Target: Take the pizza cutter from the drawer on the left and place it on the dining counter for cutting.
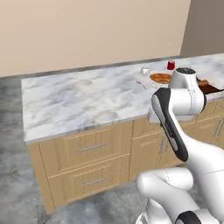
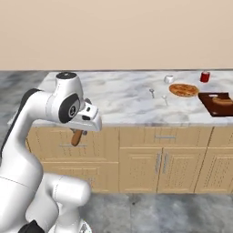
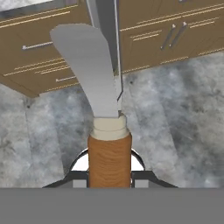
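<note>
Wooden handle: you have the pizza cutter (image 3: 105, 131) pinched between the gripper (image 3: 109, 177) fingers, blade pointing away from the hand.
Cutter position: hanging in front of the cabinet faces, below the dining counter (image 2: 123, 102) front edge.
Counter top: pizza (image 2: 184, 89) and red can (image 2: 205, 76) toward its far right.

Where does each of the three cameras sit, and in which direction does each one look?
Left base view: behind the arm's left, facing the dining counter; white arm at lower right.
Right base view: behind the arm's right, facing that counter; arm at left, gripper shut on the pizza cutter.
Hand view: on the hand, looking along the cutter at floor and cabinets; fingertips beside the handle.
Both base views share the pizza.
</note>
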Robot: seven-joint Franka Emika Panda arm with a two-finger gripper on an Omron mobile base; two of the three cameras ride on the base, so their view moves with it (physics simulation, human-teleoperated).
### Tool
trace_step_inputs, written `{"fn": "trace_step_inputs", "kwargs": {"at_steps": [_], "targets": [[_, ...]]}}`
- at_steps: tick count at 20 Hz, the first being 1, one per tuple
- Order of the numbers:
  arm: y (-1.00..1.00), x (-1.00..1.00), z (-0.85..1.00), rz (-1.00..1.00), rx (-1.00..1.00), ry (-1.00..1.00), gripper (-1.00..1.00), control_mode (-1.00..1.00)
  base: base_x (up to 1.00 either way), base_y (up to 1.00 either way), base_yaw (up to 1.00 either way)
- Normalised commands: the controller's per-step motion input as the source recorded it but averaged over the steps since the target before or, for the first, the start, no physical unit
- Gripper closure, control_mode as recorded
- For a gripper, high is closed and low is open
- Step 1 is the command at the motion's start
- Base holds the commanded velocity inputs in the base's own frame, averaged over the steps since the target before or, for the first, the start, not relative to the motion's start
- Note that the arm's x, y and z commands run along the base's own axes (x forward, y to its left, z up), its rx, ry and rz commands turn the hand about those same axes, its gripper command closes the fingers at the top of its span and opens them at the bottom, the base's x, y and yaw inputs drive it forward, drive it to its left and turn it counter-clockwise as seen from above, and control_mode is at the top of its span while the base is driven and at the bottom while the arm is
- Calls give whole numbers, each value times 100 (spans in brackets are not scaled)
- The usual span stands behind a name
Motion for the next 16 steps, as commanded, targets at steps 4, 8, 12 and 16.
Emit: {"fn": "trace_step_inputs", "kwargs": {"at_steps": [4, 8, 12, 16], "targets": [[0, 0, 0, 0, 0, 0, 100, 100, 39, -100, 27], [0, 0, 0, 0, 0, 0, 100, 100, 38, -100, 24], [0, 0, 0, 0, 0, 0, 100, 100, 51, -91, 28], [0, 0, 0, 0, 0, 0, 100, 100, 49, -53, 18]]}}
